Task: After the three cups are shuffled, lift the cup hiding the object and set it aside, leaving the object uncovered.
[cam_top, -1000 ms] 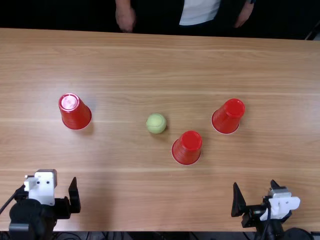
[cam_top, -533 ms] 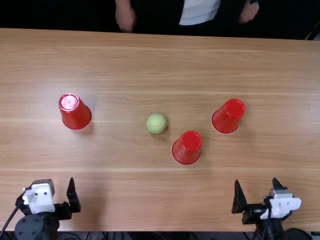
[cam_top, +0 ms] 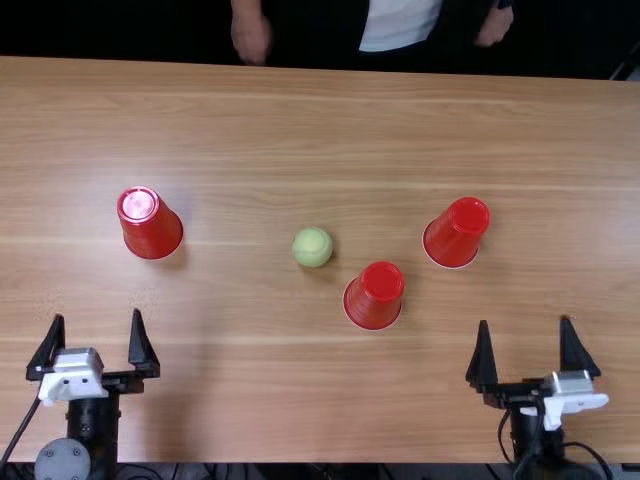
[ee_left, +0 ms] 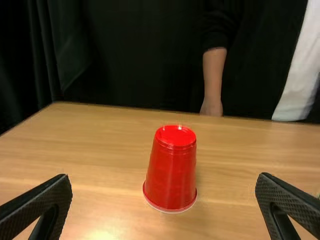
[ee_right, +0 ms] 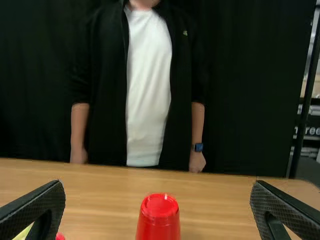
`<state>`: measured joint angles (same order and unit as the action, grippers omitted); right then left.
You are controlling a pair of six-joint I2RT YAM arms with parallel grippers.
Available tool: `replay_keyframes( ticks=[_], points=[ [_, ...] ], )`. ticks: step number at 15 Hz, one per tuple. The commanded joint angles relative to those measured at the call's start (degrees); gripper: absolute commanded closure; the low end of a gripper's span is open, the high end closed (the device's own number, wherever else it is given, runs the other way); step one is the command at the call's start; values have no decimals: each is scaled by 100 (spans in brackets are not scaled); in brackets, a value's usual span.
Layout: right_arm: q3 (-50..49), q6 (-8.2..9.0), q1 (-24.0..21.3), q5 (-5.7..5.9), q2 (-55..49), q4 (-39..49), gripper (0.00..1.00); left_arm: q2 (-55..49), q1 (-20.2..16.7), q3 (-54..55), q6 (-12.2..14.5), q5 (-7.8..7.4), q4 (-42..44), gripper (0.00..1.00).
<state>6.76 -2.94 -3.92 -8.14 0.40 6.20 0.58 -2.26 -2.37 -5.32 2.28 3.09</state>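
We judge the task done: the yellow-green tennis ball lies uncovered, an upturned red plastic cup just beside it, our left gripper and right gripper empty, jaws wide.

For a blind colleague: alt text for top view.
Yellow-green ball lies uncovered on the table; inverted red left cup, middle cup and right cup stand nearby. Left end effector and right end effector are open at its near edge.

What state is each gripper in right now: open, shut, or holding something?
Left gripper: open, holding nothing.
Right gripper: open, holding nothing.
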Motion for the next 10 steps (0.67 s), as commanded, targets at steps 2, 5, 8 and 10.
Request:
replay_keyframes(
  ticks=[2,5,8,10],
  points=[
    [-545,-22,-73,-72,-40,28,0,-58,6,237,15,-81,208,0],
    [-589,30,-73,-51,-40,-56,0,-58,6,237,15,-91,-826,0],
    [-580,30,-73,-19,-40,-56,0,-58,15,237,15,-91,-805,0],
    [-580,41,-73,-19,-40,-56,0,-58,6,237,-48,-70,-805,0]
  ],
)
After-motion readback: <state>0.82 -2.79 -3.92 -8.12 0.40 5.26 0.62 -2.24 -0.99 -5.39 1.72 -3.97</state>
